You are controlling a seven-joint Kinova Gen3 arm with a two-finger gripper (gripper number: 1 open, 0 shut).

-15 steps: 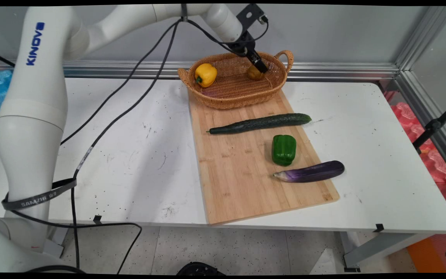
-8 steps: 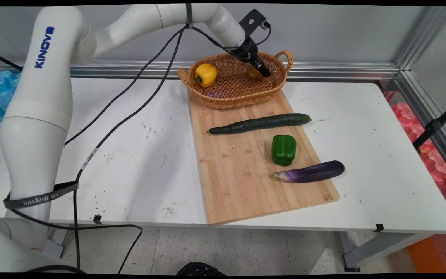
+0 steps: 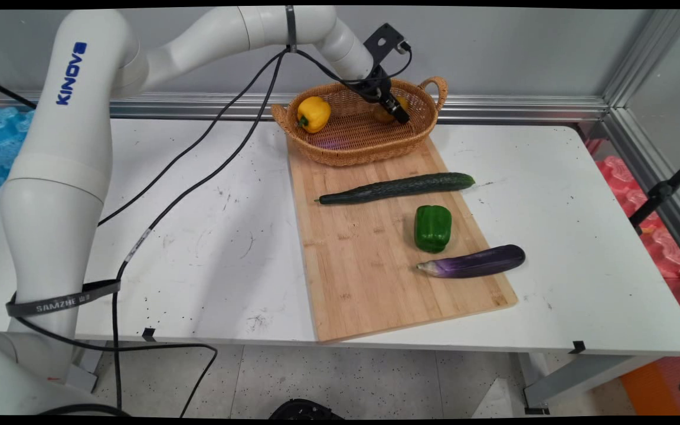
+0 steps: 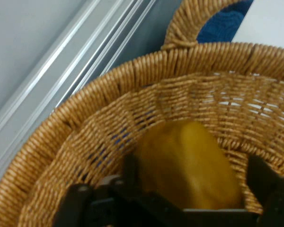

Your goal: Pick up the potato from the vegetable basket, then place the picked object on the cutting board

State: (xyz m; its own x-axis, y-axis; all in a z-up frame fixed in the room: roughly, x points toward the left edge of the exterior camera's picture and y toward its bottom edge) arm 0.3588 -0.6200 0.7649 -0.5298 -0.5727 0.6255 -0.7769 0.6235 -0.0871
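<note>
**Hand settles over the brownish-yellow vegetable in the basket**

Since a second ago the hand [image 3: 399,111] has moved slightly down within the basket [image 3: 340,150], while everything on the wooden board [image 3: 369,277] has stayed put. Its fingers [image 4: 130,171] are spread, one on each side of a brownish-yellow vegetable [image 4: 187,165], perhaps a potato, not visibly pressing it. That vegetable lies directly ahead of the hand, low against the basket's far wall, at the right end near the handle. A yellow pepper [image 3: 313,113] sits well apart at the basket's left end. On the board lie a cucumber [image 3: 396,188], a green pepper [image 3: 432,228] and an eggplant [image 3: 473,262], all near the tabletop [image 3: 198,248] centre.
</note>
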